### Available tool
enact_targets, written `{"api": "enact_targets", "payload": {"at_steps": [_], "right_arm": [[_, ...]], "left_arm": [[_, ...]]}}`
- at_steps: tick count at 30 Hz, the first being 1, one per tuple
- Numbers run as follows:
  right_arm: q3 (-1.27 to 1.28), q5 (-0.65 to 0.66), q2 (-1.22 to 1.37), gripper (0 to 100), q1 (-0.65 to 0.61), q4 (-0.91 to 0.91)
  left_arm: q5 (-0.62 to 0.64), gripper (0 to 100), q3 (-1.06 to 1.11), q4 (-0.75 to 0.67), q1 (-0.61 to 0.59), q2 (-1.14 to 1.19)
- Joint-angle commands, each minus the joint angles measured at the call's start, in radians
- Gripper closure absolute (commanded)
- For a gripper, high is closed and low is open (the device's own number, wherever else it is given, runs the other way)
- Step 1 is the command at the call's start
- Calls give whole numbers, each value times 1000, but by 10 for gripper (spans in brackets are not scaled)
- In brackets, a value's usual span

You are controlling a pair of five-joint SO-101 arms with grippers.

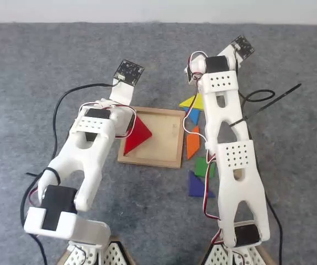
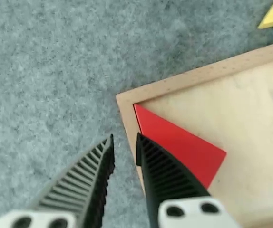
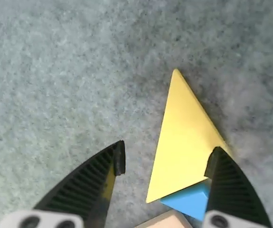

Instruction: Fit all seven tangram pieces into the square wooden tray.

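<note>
A red triangle (image 1: 138, 134) lies in the wooden tray (image 1: 167, 160), just beside the left gripper (image 1: 127, 126). Yellow (image 1: 193, 102), blue (image 1: 192, 116), orange (image 1: 193, 142), green (image 1: 201, 165) and purple (image 1: 197, 185) pieces lie alongside the right arm (image 1: 225, 110).

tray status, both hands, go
Left hand mostly closed at tray edge, beside red triangle inside. Right hand open over yellow triangle. Blue piece against its corner.

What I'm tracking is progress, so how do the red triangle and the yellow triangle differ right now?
The red triangle lies inside the tray, tucked into a corner; the yellow triangle lies outside it on the grey carpet. The red triangle touches no other piece; the yellow triangle meets a blue piece. Both are flat triangles.
</note>
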Motion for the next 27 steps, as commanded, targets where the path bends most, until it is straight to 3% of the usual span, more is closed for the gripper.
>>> {"api": "enact_targets", "payload": {"at_steps": [1, 16, 21, 27], "right_arm": [[5, 15, -7, 738, 13, 7], [63, 77, 94, 742, 33, 22], [58, 121, 113, 832, 39, 53], [37, 135, 94, 765, 7, 163]], "left_arm": [[-14, 917, 1, -15, 0, -20], [-14, 917, -1, -15, -8, -20], [-15, 917, -1, -15, -8, -20], [-15, 917, -2, -15, -9, -20]]}}
